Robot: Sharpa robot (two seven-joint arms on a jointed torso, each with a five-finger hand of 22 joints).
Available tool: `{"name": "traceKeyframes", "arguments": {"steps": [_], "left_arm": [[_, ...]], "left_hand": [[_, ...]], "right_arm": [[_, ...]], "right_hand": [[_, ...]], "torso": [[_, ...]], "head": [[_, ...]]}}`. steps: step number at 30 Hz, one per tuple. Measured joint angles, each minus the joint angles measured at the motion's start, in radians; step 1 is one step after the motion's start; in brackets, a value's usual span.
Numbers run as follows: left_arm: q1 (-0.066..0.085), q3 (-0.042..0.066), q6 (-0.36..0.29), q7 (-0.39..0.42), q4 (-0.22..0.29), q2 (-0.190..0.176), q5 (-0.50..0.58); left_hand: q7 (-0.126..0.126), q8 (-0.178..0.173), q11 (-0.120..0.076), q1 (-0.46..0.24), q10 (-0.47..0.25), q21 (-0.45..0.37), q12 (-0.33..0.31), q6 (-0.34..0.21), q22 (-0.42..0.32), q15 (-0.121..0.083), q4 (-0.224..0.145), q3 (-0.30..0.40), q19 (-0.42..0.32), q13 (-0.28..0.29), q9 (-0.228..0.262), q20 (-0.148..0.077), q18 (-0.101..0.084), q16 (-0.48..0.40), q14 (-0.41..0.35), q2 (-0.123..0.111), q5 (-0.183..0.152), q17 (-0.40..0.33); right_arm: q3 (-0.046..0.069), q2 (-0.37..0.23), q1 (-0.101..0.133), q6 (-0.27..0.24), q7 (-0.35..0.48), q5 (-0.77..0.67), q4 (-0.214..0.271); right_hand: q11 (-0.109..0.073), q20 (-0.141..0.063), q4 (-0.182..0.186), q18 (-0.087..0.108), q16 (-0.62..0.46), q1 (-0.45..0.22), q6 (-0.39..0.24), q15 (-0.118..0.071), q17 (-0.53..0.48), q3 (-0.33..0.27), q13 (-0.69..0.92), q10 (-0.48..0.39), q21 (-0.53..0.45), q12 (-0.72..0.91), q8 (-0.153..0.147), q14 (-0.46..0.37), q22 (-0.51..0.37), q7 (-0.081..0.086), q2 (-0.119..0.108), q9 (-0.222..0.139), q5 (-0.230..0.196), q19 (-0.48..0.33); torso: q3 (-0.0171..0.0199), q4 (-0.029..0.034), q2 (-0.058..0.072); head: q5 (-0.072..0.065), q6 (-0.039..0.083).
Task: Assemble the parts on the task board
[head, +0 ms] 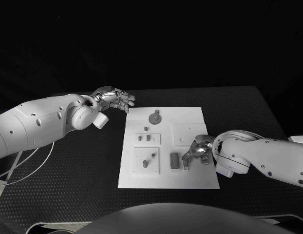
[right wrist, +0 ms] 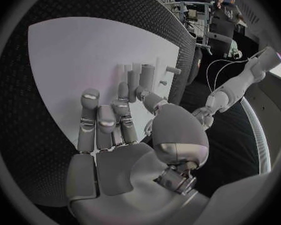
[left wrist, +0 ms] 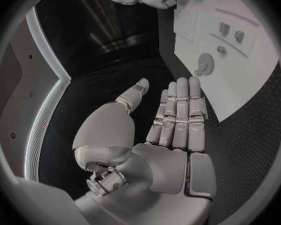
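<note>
Head view shows the right hand (head: 197, 152) down over the near right of the white board (head: 194, 119), fingers seemingly pinching a small part (head: 186, 164), while the left hand (head: 114, 99), fingers loosely spread and empty, waits beyond the board's far left corner.

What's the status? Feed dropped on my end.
Left hand open, off the board's far-left corner, holding nothing. Right hand low over the board, fingers at a grey part; grasp unclear. Nothing in the way.
</note>
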Motion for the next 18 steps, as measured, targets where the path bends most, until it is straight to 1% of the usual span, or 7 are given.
{"name": "traceKeyframes", "arguments": {"steps": [7, 18], "left_arm": [[0.0, 0.0, 0.0, 0.0, 0.001, -0.001, 0.0], [0.0, 0.0, 0.0, 0.0, 0.001, -0.002, 0.0]], "left_hand": [[0.0, 0.004, 0.0, 0.0, 0.0, 0.0, 0.0, 0.0, 0.001, 0.0, 0.0, 0.0, 0.0, 0.0, 0.0, 0.0, -0.001, 0.0, 0.0, 0.0, 0.0, 0.0], [0.0, 0.004, 0.0, 0.0, 0.0, 0.0, 0.0, 0.0, 0.001, 0.0, 0.0, 0.0, 0.0, 0.0, 0.0, 0.0, -0.003, -0.004, 0.0, 0.0, 0.0, 0.001]], "right_arm": [[0.0, -0.001, -0.007, 0.016, 0.0, -0.004, 0.0], [0.001, 0.002, -0.009, 0.025, -0.001, -0.011, 0.001]], "right_hand": [[0.0, 0.0, 0.0, 0.0, 0.0, 0.0, 0.0, 0.001, 0.0, 0.0, 0.0, 0.0, 0.0, 0.0, 0.0, -0.001, 0.0, 0.0, 0.0, 0.001, 0.0, 0.0], [0.0, 0.0, 0.0, 0.0, 0.0, 0.0, -0.002, 0.0, 0.001, 0.0, 0.001, 0.0, 0.0, -0.001, 0.003, 0.003, 0.0, 0.002, 0.0, 0.004, 0.0, 0.0]], "torso": [[-0.0006, -0.0007, 0.0], [0.001, -0.0017, 0.0]], "head": [[0.004, 0.0], [0.007, 0.0]]}}
